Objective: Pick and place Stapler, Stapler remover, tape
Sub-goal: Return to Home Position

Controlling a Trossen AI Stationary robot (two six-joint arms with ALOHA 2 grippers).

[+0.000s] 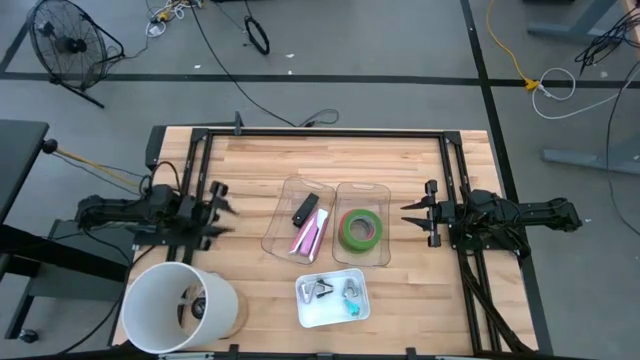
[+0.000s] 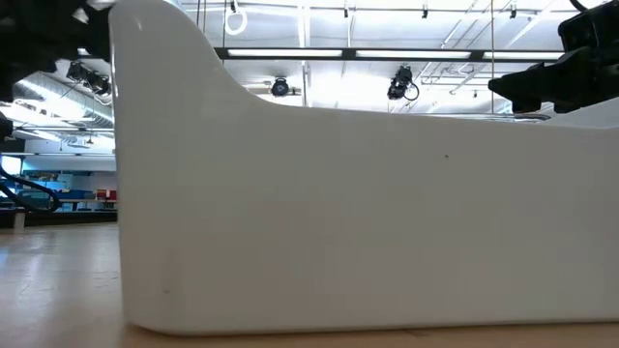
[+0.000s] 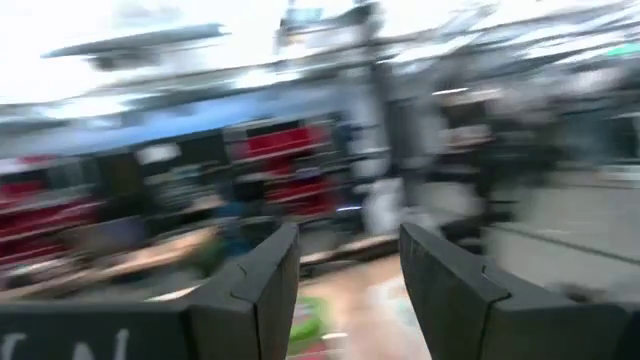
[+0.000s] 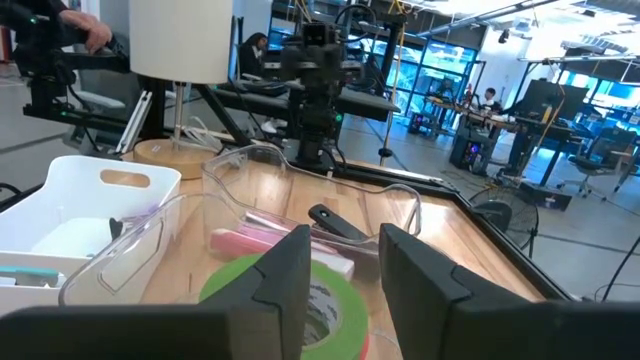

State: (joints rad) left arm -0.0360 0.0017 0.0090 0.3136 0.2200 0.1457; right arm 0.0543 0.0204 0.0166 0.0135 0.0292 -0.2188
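Observation:
A green tape ring lies flat in the right-hand clear bin; it also shows in the right wrist view, and a red tape ring lies under it. A black stapler and a pink one lie in the left-hand clear bin. A dark staple remover lies in the white tray. My left gripper is open and empty, left of the bins. My right gripper is open and empty, right of the tape bin, pointing at it.
A white lampshade-like cylinder stands at the near left corner. The white tray's wall fills the low view. A dark frame runs along the table's far edge and sides. People sit in the room beyond the table.

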